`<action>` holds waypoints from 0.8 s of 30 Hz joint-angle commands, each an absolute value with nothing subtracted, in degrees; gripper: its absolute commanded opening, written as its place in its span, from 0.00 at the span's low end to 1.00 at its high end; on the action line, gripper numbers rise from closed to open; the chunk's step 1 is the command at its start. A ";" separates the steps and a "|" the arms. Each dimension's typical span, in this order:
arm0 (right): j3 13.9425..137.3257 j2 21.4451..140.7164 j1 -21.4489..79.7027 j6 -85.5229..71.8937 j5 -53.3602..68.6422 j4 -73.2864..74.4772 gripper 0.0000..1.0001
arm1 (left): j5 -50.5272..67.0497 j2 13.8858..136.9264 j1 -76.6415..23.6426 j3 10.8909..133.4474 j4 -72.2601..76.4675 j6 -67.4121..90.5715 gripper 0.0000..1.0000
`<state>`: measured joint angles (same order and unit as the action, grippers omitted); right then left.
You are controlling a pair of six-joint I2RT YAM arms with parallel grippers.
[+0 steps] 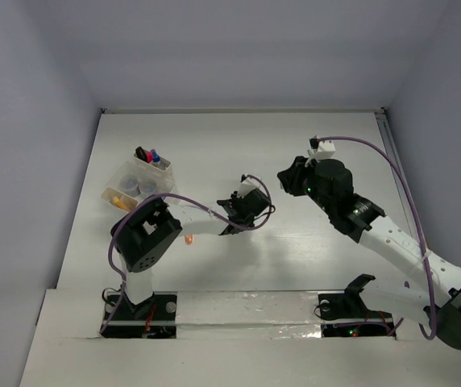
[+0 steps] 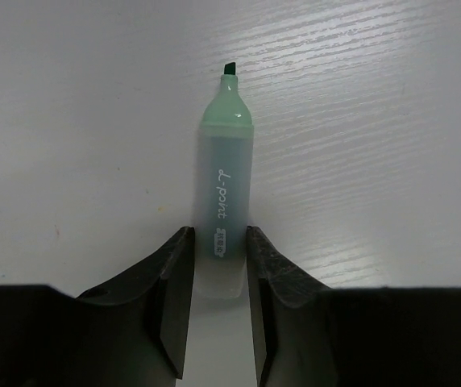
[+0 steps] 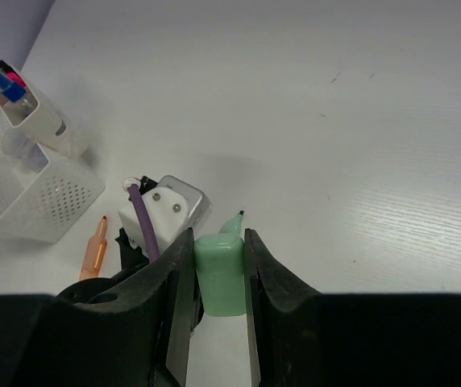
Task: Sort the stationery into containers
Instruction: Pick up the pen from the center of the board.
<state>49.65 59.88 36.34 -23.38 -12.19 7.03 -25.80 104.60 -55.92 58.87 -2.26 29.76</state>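
My left gripper point(image 2: 218, 242) is shut on the rear of a pale green highlighter point(image 2: 226, 185). It is uncapped, with the dark tip pointing away over the table. My right gripper point(image 3: 218, 242) is shut on the highlighter's pale green cap point(image 3: 220, 278), held high above the table, well away from the highlighter's tip point(image 3: 233, 222). In the top view the left gripper point(image 1: 255, 211) and the right gripper point(image 1: 285, 181) face each other near the table's middle. The translucent white containers point(image 1: 126, 173) stand at the left and also show in the right wrist view point(image 3: 41, 201).
Pink-black and blue-capped markers point(image 1: 148, 156) stand upright in the far bin point(image 3: 9, 81). Two round clear jars point(image 1: 138, 187) sit in another bin. An orange marker point(image 3: 95, 251) lies on the table beside the bins, by the left arm point(image 1: 188, 239).
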 commanded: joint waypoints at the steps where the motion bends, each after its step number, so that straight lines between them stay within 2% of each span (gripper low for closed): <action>1: 48.60 58.88 35.95 -23.38 -12.92 4.83 0.06 | -23.73 106.70 -56.07 56.34 -4.93 29.09 0.03; 2: 48.52 58.89 35.95 -23.47 -12.92 4.66 0.05 | -23.64 105.31 -56.07 55.99 -3.62 29.09 0.00; 4: 48.25 58.80 35.95 -23.64 -12.48 3.78 0.05 | -23.12 103.02 -56.07 54.76 -2.12 29.00 0.00; 9: 47.46 56.52 35.95 -24.52 -9.50 0.62 0.04 | -18.56 88.53 -55.47 51.07 7.54 29.27 0.00; 17: 46.50 54.67 35.95 -29.44 5.09 -17.65 0.02 | -1.25 64.38 -50.11 37.02 32.65 34.00 0.00; 24: 48.69 58.80 35.95 -35.77 13.71 -33.31 0.02 | 12.22 53.27 -44.13 28.83 45.95 42.01 0.00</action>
<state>46.41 57.41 36.34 -31.83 7.60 -20.14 3.46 55.90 -45.71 31.20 35.35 37.23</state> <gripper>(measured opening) 0.311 0.246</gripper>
